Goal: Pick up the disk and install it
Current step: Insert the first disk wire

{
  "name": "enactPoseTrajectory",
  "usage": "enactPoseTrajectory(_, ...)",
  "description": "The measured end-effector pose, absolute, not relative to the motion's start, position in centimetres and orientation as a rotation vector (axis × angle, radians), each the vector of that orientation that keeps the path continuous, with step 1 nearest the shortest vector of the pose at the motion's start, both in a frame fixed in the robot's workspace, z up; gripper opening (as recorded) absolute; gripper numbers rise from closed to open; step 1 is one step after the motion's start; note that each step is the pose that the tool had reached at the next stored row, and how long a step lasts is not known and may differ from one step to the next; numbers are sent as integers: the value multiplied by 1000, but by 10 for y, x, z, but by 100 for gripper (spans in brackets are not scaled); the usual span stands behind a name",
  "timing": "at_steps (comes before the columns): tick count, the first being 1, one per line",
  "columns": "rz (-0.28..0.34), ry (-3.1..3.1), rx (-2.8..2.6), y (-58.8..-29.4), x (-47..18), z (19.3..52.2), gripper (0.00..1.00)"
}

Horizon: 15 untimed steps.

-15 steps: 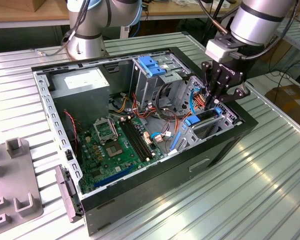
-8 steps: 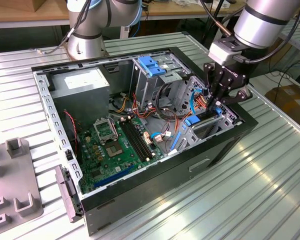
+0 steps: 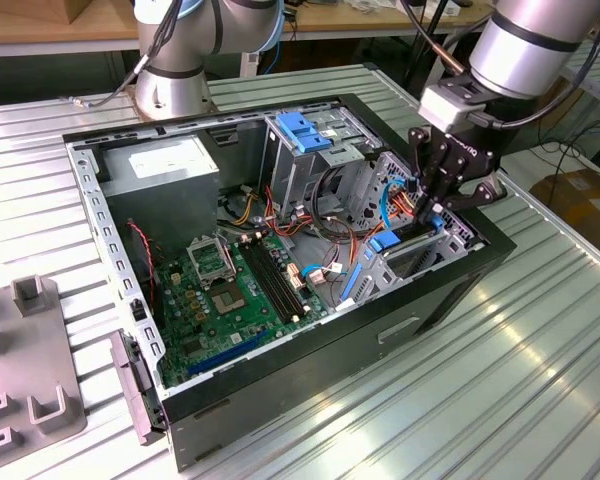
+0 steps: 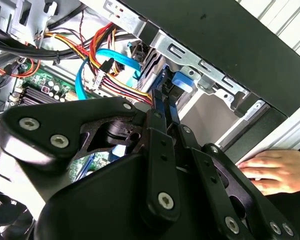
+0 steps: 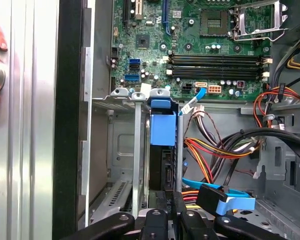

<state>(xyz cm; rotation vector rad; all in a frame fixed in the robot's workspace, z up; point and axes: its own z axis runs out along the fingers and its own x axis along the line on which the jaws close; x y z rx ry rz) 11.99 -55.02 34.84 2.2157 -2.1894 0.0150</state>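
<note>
The disk (image 5: 163,131) stands on edge in the narrow metal bay at the corner of the open computer case (image 3: 450,300), its bright blue carrier rail turned toward the motherboard. In the exterior view the disk (image 3: 388,242) sits low in that bay on the exterior view's right. My gripper (image 3: 432,208) reaches down into the bay from above. Its black fingers (image 5: 151,216) are shut on the disk's outer edge. In the second wrist view my gripper (image 4: 160,106) pinches the disk's dark edge at its tips.
Orange, yellow and blue cables (image 5: 210,150) crowd beside the bay. The motherboard (image 3: 230,290) lies on the case floor. A tall metal cage with a fixed blue latch (image 3: 305,130) stands behind. A person's hand (image 4: 270,170) rests on the ribbed table by the case. A grey fixture (image 3: 20,370) sits on the exterior view's left.
</note>
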Motion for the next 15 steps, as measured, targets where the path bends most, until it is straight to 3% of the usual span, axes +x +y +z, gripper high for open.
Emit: enactPoseTrajectory(15, 7, -2193, 2220, -551, 120, 348, 16)
